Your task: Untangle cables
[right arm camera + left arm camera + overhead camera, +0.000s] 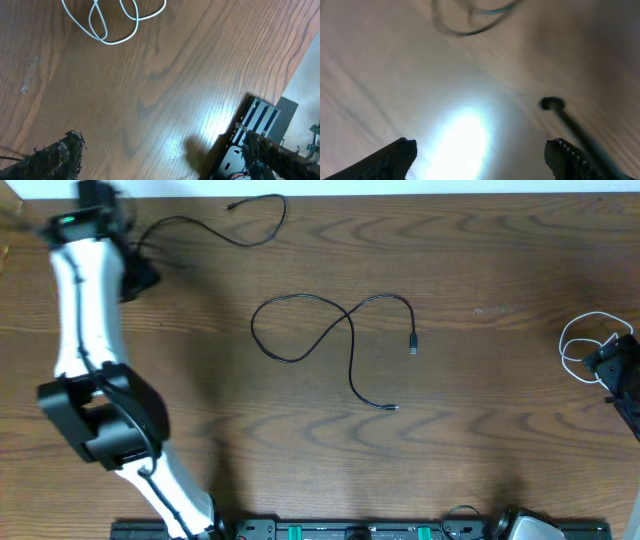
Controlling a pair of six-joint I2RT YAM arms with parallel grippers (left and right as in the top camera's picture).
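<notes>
Left gripper [480, 150] stands spread wide, nothing between its fingers. I note one black cable [215, 220] lying just beside it at the table's [480, 450] far left. A second black cable [340, 330] is looped mid-table, well apart from both arms. The right gripper [162, 150] is likewise spread and empty, with the white cable [110, 22] coiled near it.

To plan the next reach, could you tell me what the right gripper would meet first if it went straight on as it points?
The right gripper would probably meet the bare wooden table first, short of the white cable looped beyond it; depth is unclear here.
</notes>
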